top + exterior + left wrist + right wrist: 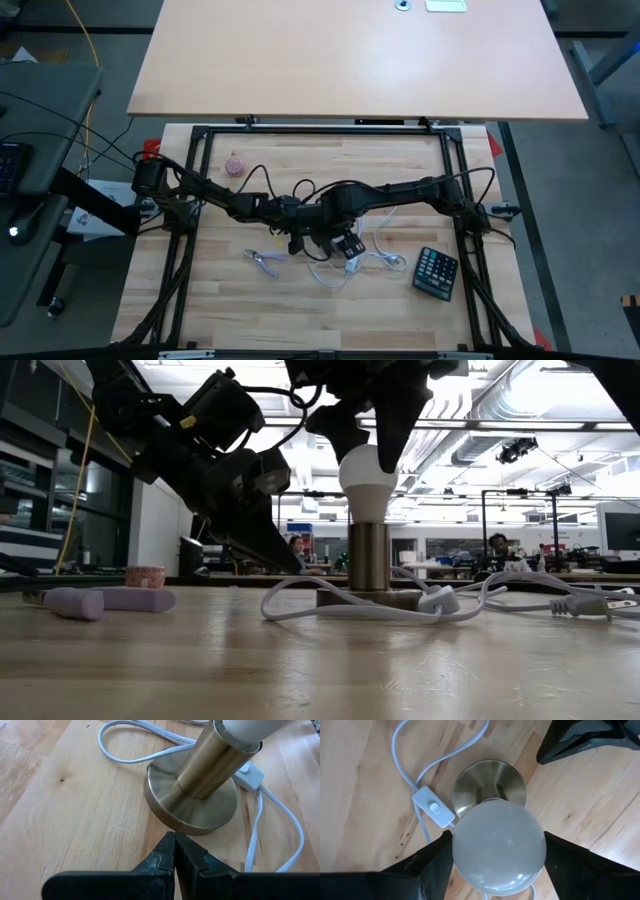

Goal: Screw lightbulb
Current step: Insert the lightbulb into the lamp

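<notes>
The white lightbulb point(367, 475) stands upright with its neck in the brass socket tube point(368, 555) of a round brass lamp base point(190, 812) near the table's middle. My right gripper point(497, 857) comes down from above and is shut on the bulb's globe; it also shows in the high view point(347, 243). My left gripper point(175, 840) is shut and empty, low over the table, with its fingertips at the rim of the base; it also shows in the low view point(285, 555). My right gripper pinches the bulb's frosted globe point(465, 845) between its two fingers, one on each side at the widest part. The fingers point(392, 440) point down from above. The bulb stands upright, its neck inside the socket tube. My left gripper's shut fingertips point(170, 845) stand at the base's rim point(172, 822); whether they touch it I cannot tell.
The lamp's white cord with an inline switch point(434, 807) loops over the table around the base point(440, 600). Pliers with pale handles point(265, 260) lie to the left, a dark calculator point(436, 272) to the right, and a small pink roll of tape at the far left.
</notes>
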### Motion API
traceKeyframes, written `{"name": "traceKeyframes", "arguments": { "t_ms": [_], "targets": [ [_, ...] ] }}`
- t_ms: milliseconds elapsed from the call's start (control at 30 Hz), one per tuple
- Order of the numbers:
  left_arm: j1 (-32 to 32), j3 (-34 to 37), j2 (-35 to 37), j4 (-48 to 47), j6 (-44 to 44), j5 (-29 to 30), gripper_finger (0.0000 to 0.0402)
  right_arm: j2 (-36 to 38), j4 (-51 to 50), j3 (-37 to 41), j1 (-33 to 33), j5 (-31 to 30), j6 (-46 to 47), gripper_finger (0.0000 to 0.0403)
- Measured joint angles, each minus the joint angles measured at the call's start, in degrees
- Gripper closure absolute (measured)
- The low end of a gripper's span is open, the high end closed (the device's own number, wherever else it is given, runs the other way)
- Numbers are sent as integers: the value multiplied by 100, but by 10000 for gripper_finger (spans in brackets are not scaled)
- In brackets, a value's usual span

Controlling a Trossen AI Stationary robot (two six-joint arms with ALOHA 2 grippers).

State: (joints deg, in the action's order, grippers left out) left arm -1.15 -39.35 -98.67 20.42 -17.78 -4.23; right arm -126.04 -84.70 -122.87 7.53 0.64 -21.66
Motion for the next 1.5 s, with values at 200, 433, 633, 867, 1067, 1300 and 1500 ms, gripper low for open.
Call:
{"name": "traceKeyframes", "arguments": {
  "t_ms": [200, 433, 633, 867, 1067, 1300, 1500],
  "targets": [
    [-4, 6, -1, 693, 332, -392, 402, 0, 41, 0, 0, 2, 39, 133],
    [-133, 10, -259, 824, 799, -342, 402, 0, 48, 0, 0, 2, 26, 134],
    [-129, 1, -538, 1429, 604, -358, 402, -2, 51, 0, 0, 4, 23, 134],
    [-139, -177, -904, 1580, 601, -363, 402, -2, 53, 0, 1, 4, 36, 135],
    [-157, -362, -1192, 1562, 587, -372, 401, -2, 97, 0, 2, 4, 211, 135],
    [-157, -389, -1226, 1515, 631, -385, 402, -2, 275, 0, 2, 22, 795, 135],
    [-155, -389, -1226, 1487, 597, -352, 401, -2, 378, 0, 15, -54, 1323, 135]
  ]
}}
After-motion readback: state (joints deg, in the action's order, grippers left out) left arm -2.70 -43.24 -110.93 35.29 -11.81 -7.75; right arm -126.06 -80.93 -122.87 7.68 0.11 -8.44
